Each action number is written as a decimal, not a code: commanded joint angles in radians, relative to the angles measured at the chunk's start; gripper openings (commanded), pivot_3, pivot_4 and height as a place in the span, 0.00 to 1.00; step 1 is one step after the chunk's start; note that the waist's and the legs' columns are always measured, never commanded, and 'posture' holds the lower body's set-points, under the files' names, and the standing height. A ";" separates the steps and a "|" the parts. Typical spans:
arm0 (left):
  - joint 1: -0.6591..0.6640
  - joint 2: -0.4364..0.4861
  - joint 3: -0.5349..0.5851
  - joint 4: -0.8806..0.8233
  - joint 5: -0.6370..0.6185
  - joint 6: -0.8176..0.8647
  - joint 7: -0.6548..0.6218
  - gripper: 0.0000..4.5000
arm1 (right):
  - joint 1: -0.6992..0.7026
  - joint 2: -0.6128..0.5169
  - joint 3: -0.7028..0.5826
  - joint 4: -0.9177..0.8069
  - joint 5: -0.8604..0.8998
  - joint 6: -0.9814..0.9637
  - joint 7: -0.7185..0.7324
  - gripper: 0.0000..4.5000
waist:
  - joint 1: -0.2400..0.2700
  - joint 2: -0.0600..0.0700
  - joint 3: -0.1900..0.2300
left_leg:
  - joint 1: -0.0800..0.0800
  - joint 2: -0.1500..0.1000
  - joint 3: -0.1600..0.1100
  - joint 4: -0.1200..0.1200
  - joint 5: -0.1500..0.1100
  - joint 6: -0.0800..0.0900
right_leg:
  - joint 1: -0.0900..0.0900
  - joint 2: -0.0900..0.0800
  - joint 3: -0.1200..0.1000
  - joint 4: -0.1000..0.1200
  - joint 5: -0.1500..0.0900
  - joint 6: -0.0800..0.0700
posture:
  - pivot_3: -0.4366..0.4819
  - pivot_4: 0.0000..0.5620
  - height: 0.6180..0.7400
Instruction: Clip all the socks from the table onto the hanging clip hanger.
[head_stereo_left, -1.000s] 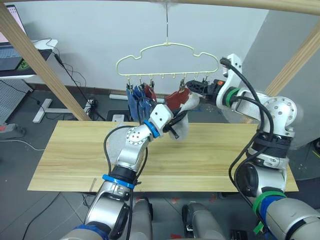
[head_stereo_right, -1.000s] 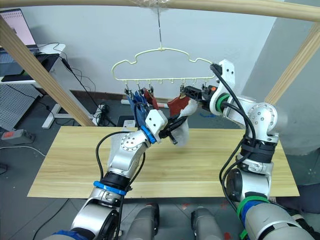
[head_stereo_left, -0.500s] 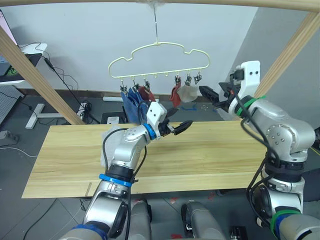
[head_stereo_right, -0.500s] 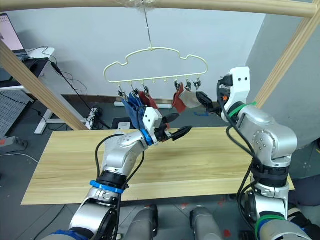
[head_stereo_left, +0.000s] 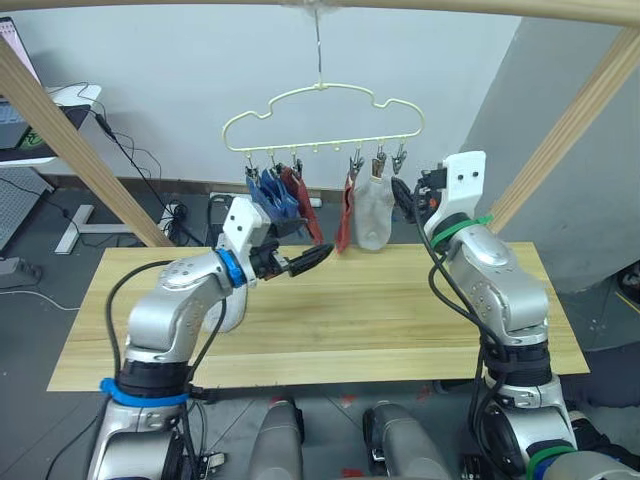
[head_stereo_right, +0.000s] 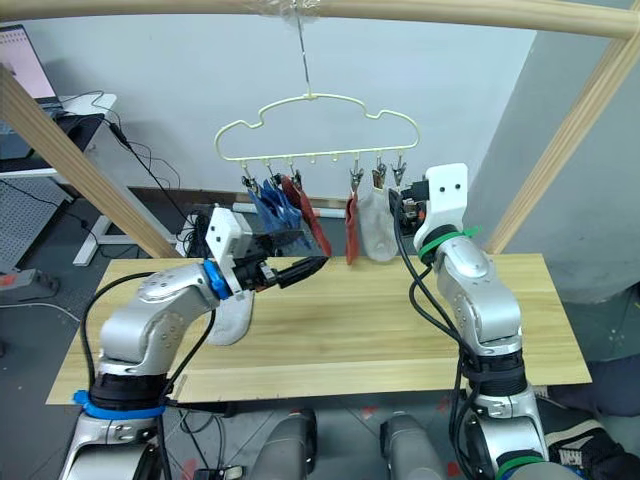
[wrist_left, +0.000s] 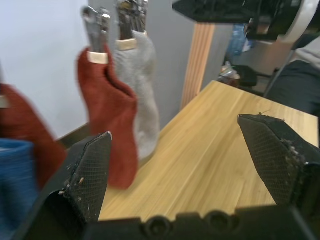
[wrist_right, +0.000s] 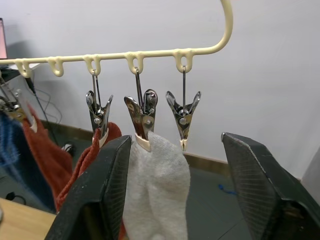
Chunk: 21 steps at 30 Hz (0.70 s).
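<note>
The pale yellow-green clip hanger hangs over the far edge of the table. Clipped to it are blue socks, a rust red sock, another red sock and a light grey sock. The clip beside the grey sock is empty. Another pale grey sock lies on the table, partly hidden under my left arm. My left gripper is open and empty, below the blue socks. My right gripper is half open and closing, its jaws either side of the grey sock.
Slanted wooden frame poles stand at the left and right, with a top beam carrying the hanger's hook. A white desk and floor cables lie beyond the table's far left corner.
A second ago my left gripper held the grey sock up at a clip. It opened and let go, the sock now hangs clipped, and my left arm has drawn back from the hanger.
</note>
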 joint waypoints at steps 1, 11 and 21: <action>0.021 0.007 0.033 -0.105 -0.042 0.018 0.034 1.00 | -0.030 0.005 0.006 0.026 -0.050 -0.086 -0.016 0.39 | 0.003 0.000 0.000 | 0.000 0.000 0.000 0.000 0.000 0.000 | 0.000 0.000 0.000 0.000 0.000 0.000 | 0.56 0.38 1.00; 0.050 -0.045 0.063 -0.205 -0.157 0.052 0.103 1.00 | -0.107 0.050 -0.001 0.193 -0.122 -0.222 -0.051 0.39 | 0.011 0.000 0.000 | 0.000 0.000 0.000 0.000 0.000 0.000 | 0.000 0.000 0.000 0.000 0.001 -0.002 | 0.57 0.38 1.00; 0.046 -0.021 0.056 -0.221 -0.194 0.057 0.118 1.00 | -0.145 0.081 -0.010 0.279 -0.147 -0.272 -0.081 0.39 | 0.026 0.000 0.000 | 0.000 0.000 0.000 0.000 0.000 0.000 | 0.000 0.000 0.000 0.000 0.001 -0.002 | 0.60 0.38 1.00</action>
